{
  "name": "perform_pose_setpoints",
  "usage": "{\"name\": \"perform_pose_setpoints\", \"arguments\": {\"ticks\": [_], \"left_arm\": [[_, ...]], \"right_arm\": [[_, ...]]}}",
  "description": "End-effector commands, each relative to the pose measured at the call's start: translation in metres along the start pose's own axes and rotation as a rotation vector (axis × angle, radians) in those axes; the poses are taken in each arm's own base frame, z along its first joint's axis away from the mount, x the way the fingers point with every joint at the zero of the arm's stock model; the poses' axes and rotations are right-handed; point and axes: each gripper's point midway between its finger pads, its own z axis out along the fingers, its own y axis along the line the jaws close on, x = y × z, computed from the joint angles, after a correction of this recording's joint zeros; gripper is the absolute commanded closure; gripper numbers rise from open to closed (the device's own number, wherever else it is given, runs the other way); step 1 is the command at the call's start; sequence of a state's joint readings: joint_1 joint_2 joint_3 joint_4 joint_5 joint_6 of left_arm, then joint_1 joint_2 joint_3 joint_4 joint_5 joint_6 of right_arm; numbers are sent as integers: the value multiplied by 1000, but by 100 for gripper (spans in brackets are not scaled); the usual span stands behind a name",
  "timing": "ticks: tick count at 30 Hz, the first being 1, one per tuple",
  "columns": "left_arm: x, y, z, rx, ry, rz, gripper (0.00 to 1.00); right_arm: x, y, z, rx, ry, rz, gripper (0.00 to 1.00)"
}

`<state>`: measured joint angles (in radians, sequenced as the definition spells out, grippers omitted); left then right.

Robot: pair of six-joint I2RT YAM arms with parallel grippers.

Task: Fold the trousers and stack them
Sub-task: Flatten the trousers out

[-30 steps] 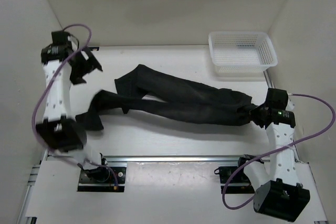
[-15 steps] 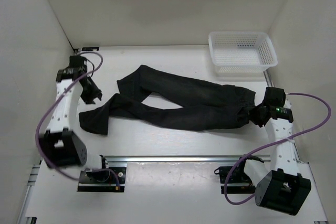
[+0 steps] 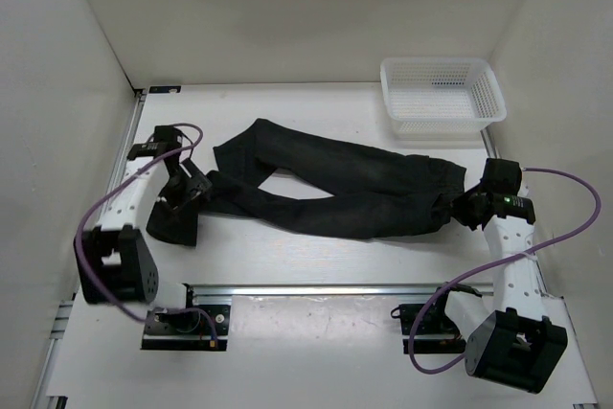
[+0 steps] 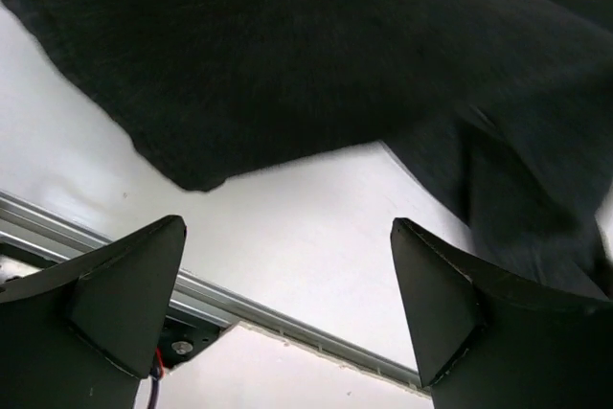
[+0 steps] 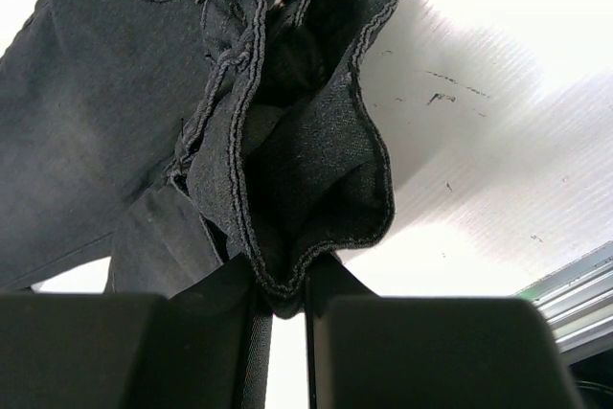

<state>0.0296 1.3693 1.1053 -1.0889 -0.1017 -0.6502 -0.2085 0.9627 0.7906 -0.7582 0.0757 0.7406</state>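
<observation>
Left gripper (image 3: 189,194) has swung down, jaws wide, over trousers (image 3: 335,189); right gripper (image 5: 283,306) pinches waistband (image 5: 321,208).

We list one pair of trousers (image 3: 335,189), plain black, and one basket (image 3: 445,114), white mesh. We note a white table (image 3: 306,246) and purple cables (image 3: 600,210).

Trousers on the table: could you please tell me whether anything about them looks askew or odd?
Yes: the trousers lie unfolded and skewed, legs splayed and overlapping at the left, and the waistband is bunched in the jaws of the right gripper.
</observation>
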Motion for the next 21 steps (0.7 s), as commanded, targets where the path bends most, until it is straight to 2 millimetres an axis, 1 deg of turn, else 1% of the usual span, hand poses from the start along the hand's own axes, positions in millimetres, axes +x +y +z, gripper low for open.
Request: {"name": "perform_pose_setpoints", "arguments": {"ticks": [1,2,3,4,5,6,7,9,10,11,12,13,14,15,18,19,20,21], "left_arm": [[-4,-3,26,-46,22,-34,0],[-5,-6,32,-60,29,-22,0],[-6,-4,36,-84,28,-35,0],[-12,2,41,-126,-3,-43,0],[-13,7,48,-171,0,-49,0],[-14,10,52,-196,-5,-57,0],[-12,16,57,-231,-5,-63,0],[-9,20,62,-258,8,-71,0],[-9,20,62,-258,8,-71,3],[-11,22,56,-262,-1,-72,11],[-17,21,42,-242,-41,-80,26],[-24,26,30,-254,-92,-84,47],[-33,26,16,-239,-141,-94,89],[-38,29,-6,-214,-196,-109,90],[-58,27,-40,-153,-304,-99,90],[-59,26,-48,-139,-307,-92,90],[-64,28,-65,-137,-314,-103,90],[-67,27,-75,-132,-323,-94,90]], "right_arm": [[-8,16,-7,-72,-25,-2,100],[-9,16,-9,-78,-31,-2,100],[-9,16,-9,-78,-32,-2,100],[-9,16,-9,-78,-32,-2,100],[-9,16,-9,-78,-32,-2,100],[-6,15,-8,-79,-19,-2,100],[-6,16,-8,-79,-18,7,100],[-6,16,-8,-79,-18,7,100],[-6,16,-8,-79,-18,7,100],[-6,16,-8,-79,-18,7,100],[-8,18,-10,-86,-26,7,100],[-9,18,-10,-86,-26,7,100],[-12,19,-11,-83,-41,7,100],[-12,19,-11,-83,-41,7,100],[-14,21,-12,-83,-41,7,100],[-13,20,-9,-76,-33,7,100],[-13,20,-9,-76,-33,7,100],[-13,20,-9,-76,-33,7,100]]}}
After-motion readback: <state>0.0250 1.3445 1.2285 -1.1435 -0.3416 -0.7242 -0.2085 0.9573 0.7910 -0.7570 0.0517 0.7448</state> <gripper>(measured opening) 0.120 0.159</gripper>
